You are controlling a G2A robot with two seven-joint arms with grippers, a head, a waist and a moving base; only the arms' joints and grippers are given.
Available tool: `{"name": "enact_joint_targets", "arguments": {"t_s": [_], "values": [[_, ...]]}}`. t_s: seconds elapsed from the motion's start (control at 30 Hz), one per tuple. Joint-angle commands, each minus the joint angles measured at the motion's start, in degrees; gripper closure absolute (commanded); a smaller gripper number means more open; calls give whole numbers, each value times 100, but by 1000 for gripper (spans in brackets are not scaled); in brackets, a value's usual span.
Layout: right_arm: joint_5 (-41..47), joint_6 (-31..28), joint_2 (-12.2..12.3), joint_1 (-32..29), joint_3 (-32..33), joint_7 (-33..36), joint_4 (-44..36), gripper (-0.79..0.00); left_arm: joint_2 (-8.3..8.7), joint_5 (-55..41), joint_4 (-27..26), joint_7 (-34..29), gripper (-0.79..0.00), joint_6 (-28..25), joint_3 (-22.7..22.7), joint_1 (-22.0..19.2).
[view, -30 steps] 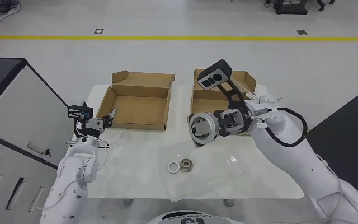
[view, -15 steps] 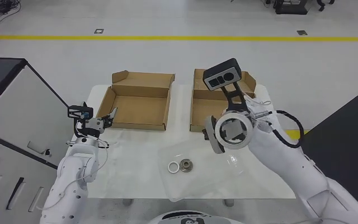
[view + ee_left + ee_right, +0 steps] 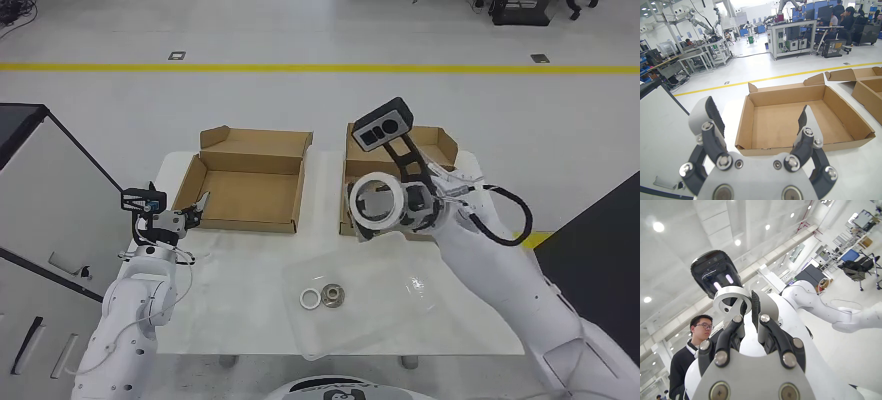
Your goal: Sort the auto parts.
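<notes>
Two claws: my right claw (image 3: 747,306) clamps a silver ring (image 3: 728,291) above the right cardboard box (image 3: 362,168); my left claw (image 3: 757,106) gapes beside the left cardboard box (image 3: 245,192).

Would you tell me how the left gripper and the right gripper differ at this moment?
The left gripper is open and empty; the right gripper is shut on a metal ring. The left gripper faces the empty cardboard box on the table, while the right gripper points up toward the ceiling. Both are the same two-finger design.
</notes>
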Motion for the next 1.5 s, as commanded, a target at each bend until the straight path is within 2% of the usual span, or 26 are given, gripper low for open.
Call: {"name": "enact_joint_targets", "arguments": {"t_s": [0.0,0.2,0.4,0.7,1.47], "values": [[-288,241,20,-21,62,-71,-37,0,0,0,0,0,-785,0,0,0],[-295,370,-1,-122,178,0,-140,0,0,0,0,0,-785,0,0,0],[339,60,-129,-123,70,548,-108,0,0,0,0,0,-785,0,0,0],[958,-121,-327,-8,-52,959,154,0,0,0,0,0,-785,0,0,0],[958,-121,-327,-8,-52,959,154,0,0,0,0,0,-785,0,0,0]]}}
